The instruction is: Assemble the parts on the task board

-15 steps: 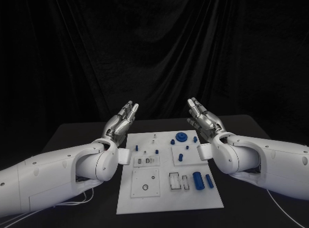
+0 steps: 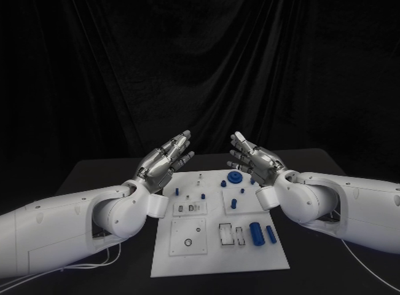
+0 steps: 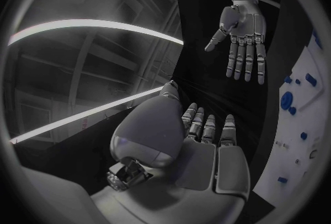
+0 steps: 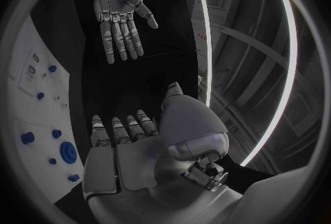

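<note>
The left hand and right hand are wide, holding nothing, raised above the task board, probably ready to start.

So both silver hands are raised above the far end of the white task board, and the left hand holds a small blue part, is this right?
Not quite. The left hand holds nothing; the right wrist view shows its fingers spread and bare. Both silver hands, the right hand too, are raised above the far end of the white task board.

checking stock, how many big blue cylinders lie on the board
2: larger cylinder and slimmer cylinder lie side by side on the task board's near right. Others might be hidden.
</note>
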You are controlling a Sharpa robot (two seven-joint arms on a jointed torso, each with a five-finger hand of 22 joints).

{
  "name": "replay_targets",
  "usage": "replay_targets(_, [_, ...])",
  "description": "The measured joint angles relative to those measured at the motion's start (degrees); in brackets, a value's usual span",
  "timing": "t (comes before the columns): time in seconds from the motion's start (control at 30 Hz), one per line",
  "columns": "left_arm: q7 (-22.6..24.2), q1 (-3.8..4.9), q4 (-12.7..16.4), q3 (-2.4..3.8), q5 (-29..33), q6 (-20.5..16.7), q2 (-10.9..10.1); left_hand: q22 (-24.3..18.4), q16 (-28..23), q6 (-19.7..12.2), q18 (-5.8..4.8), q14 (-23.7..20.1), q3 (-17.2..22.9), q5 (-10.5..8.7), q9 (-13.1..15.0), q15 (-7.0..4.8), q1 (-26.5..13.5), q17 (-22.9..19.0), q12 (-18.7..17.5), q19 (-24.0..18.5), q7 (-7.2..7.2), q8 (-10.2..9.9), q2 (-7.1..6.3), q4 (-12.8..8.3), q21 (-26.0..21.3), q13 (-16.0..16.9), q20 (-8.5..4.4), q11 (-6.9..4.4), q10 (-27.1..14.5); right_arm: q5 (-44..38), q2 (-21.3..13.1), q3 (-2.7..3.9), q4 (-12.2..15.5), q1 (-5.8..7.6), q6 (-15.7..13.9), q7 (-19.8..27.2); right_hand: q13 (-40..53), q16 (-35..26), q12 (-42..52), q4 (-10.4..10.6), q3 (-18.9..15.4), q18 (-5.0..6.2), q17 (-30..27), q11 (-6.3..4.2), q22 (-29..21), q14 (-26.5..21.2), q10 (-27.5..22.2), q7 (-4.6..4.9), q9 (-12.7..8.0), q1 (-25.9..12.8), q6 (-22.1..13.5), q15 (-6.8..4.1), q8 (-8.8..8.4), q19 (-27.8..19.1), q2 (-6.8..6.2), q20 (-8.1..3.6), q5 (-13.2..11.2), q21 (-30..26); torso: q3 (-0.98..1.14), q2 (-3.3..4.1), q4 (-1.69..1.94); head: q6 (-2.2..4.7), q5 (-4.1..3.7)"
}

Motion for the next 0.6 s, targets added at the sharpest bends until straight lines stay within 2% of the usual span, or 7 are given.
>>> replay_targets(0.07, [0.2,0.06,-0.2,-0.06,0.2,1.2,0.0,0.2,0.1,1.3,-0.01,0.3,0.0,0.05,0.1,0.3,0.3,0.1,1.1,0.7,0.37,0.3,0.1,0.0,0.4,0.1,0.73,0.48,0.5,0.2,-0.3,0.0,0.0,0.01,0.5,-0.1,0.3,0.6,1.1,0.0,0.0,0.0,0.3,0.54,0.6,0.6,0.5,1.21,0.3,0.6,1.9,0.62,1.22,1.7,-0.07,0.15,0.3,1.0,0.0,0.01,0.01,-0.29,-0.06])
replay_targets(0.17, [0.5,0.04,-4.6,-0.05,-1.1,3.1,-1.1,0.5,1.0,3.5,0.0,1.3,0.0,0.29,0.4,1.25,0.7,0.4,3.4,1.7,1.01,0.9,0.15,0.0,0.9,0.3,2.3,1.43,1.4,-0.1,-3.6,0.0,-1.5,0.36,3.1,-0.1,0.9,2.0,3.9,0.0,0.0,0.0,1.0,2.42,1.5,2.3,1.4,2.59,0.5,2.5,3.6,1.8,2.78,5.6,-0.27,0.48,1.4,3.1,-0.1,0.46,0.13,-4.73,0.07])
replay_targets(0.23, [0.7,0.04,-5.7,-0.06,-1.6,3.6,-1.9,0.6,1.8,4.9,-0.02,2.4,0.0,0.76,0.6,1.6,1.1,0.6,4.9,2.2,1.35,1.6,0.11,0.0,1.3,0.5,2.81,1.91,2.3,-0.2,-4.4,-0.08,-2.8,0.74,3.9,-0.1,1.7,3.7,8.4,-0.6,0.6,-0.02,1.9,4.57,2.0,5.2,3.3,3.7,1.0,5.1,6.3,2.21,4.62,9.2,-0.28,0.59,3.7,4.7,-0.16,0.66,0.19,-6.09,0.13])
replay_targets(0.3, [0.9,0.03,-5.9,-0.08,-2.3,4.2,-2.3,0.7,2.0,5.7,-0.01,3.0,0.0,1.33,0.6,2.13,1.5,0.7,6.0,2.4,1.78,1.8,0.21,0.0,1.5,0.5,2.99,2.47,2.9,-0.2,-4.3,-0.09,-2.9,1.31,4.6,0.0,3.6,10.3,17.5,-2.1,1.9,-0.02,4.9,6.41,4.1,16.0,9.8,5.95,2.4,9.8,13.8,2.32,8.69,19.6,-0.5,0.38,9.2,9.8,-0.23,0.8,0.27,-7.19,0.3])
replay_targets(0.4, [1.0,0.0,-6.0,-0.1,-4.0,4.9,-2.7,0.8,3.2,8.3,-0.01,4.4,0.2,2.17,0.9,3.37,2.5,0.9,8.2,3.2,2.46,3.1,0.12,-0.2,1.9,0.7,3.83,4.05,4.5,-0.5,-4.3,-0.07,-2.6,2.49,5.7,0.0,4.7,16.5,26.8,-2.9,2.7,-0.02,6.9,8.1,5.0,26.4,17.5,7.1,3.8,14.8,23.3,2.02,13.12,27.1,-0.92,0.28,12.6,13.0,-0.29,0.98,0.46,-8.35,0.42])
replay_targets(0.5, [1.1,0.0,-6.4,-0.07,-6.3,5.4,-3.7,0.9,3.7,9.0,0.0,5.3,0.2,2.2,0.8,3.86,2.7,1.1,9.0,3.6,2.62,3.3,-0.1,-0.2,2.2,0.7,4.16,4.6,5.0,-0.6,-5.4,-0.04,-2.6,4.09,6.4,0.0,4.1,18.8,29.8,-3.1,3.4,0.57,7.3,9.37,5.2,31.8,22.4,7.46,4.3,18.9,28.2,2.15,14.03,31.5,-1.24,-0.04,14.7,14.6,-0.4,1.18,0.62,-9.38,0.78])
replay_targets(0.6, [1.1,0.0,-6.3,-0.07,-8.4,5.5,-4.9,1.1,4.7,9.6,-0.01,7.0,0.2,2.21,0.9,4.7,3.3,1.3,10.3,4.5,2.55,3.8,-0.19,-0.2,2.7,0.8,4.85,5.49,5.9,-1.0,-6.3,-0.04,-2.7,5.82,6.8,-0.3,3.6,20.0,30.4,-3.6,4.0,0.89,7.4,9.53,5.2,35.4,24.5,7.46,4.2,21.9,29.7,2.58,13.3,34.6,-1.61,-0.26,16.3,15.7,-0.54,1.38,0.83,-10.12,1.29])
